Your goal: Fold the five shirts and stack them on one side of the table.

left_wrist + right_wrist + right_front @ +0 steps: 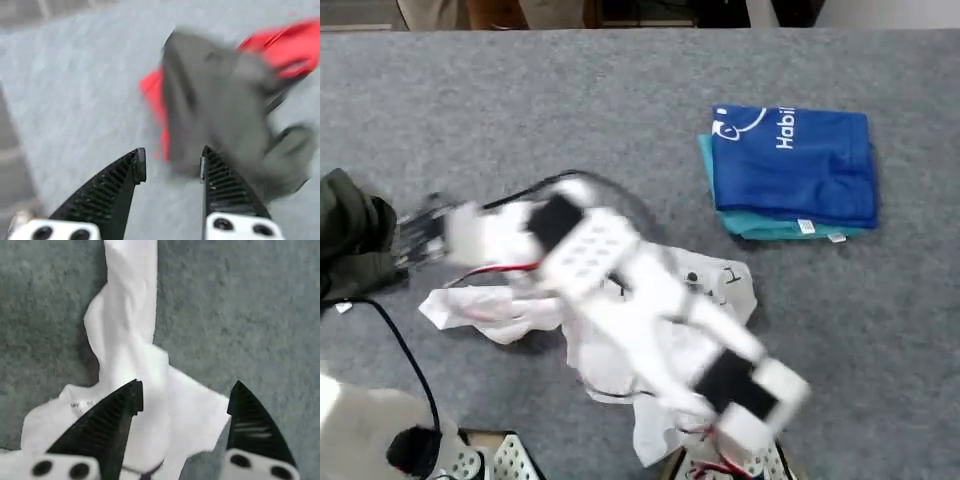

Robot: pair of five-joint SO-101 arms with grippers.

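sprawling white shirt [485, 312] — folded stack [790, 170] well apart

Your desk [520, 100] is covered in grey, felt-like cloth, matt and slightly fuzzy. The white shirt [485, 312] is thin matt cloth, heavily crumpled. The blue shirt [795, 165] is smoother cloth with flat white print, and the teal shirt [760, 228] looks like a similar soft fabric. The dark shirt [350, 230] is dull, creased cloth, and the red shirt [152, 92] is plain matt cloth. The arm [640, 300] has smooth white plastic shells with black sections. Your left pincer [172, 150] and right pincer [188, 383] are matt black plastic, ribbed on the inner faces, on white plastic mounts.
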